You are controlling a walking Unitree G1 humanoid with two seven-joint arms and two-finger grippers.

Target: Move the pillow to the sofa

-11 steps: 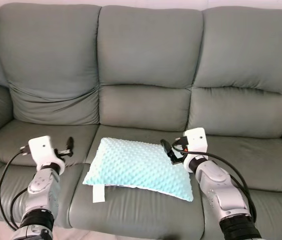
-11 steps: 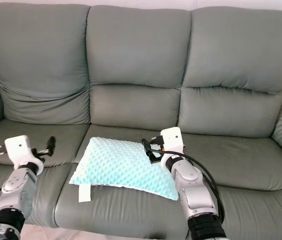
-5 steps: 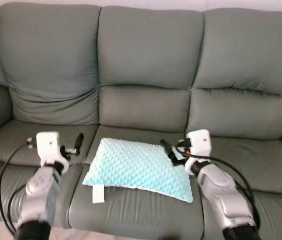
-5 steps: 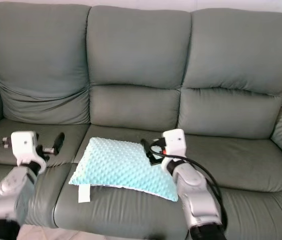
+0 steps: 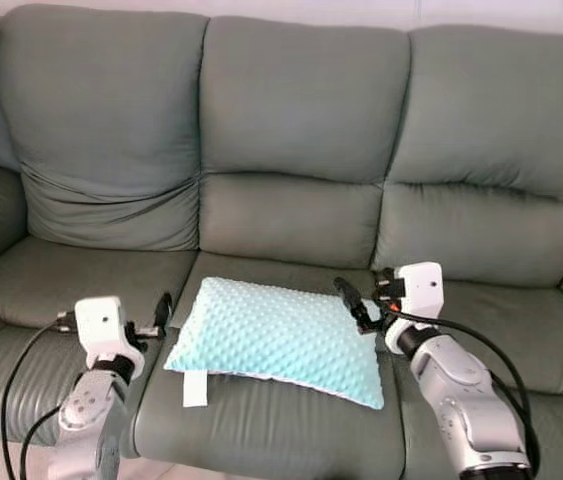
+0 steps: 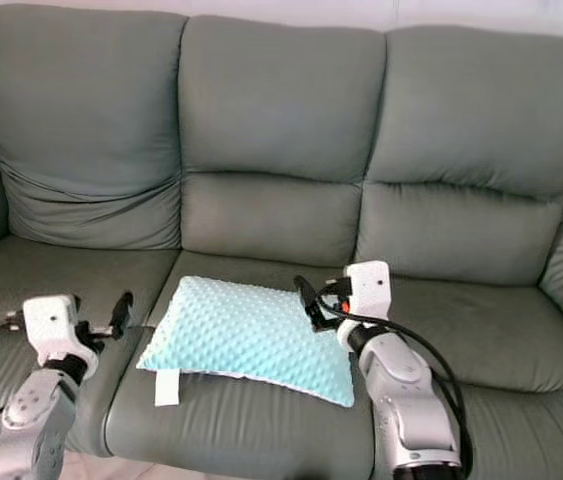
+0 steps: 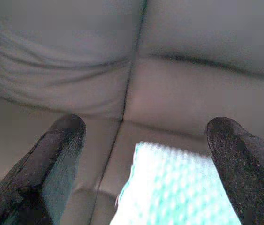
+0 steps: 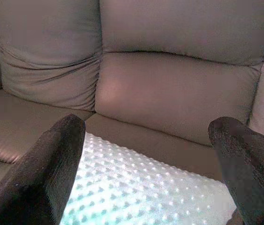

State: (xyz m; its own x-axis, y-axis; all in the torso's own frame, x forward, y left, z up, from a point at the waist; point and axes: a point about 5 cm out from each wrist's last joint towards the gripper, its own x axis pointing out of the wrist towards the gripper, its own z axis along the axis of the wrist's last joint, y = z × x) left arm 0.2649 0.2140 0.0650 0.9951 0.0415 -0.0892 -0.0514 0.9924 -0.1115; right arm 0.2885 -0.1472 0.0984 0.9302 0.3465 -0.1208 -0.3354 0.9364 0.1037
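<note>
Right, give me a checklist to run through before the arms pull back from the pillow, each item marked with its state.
1. Pillow lies flat on the sofa middle seat cushion: ok.
2. Pillow fully supported, none of it past the seat's front edge: ok.
3. Left gripper open, beside the pillow's left end, holding nothing: ok.
4. Right gripper open, at the pillow's upper right corner, not clamped on it: ok.
5. Right gripper's fingers clear of the fabric: cannot tell, they sit right at the corner.
6. White tag at the pillow's front left corner free of both grippers: ok.
</note>
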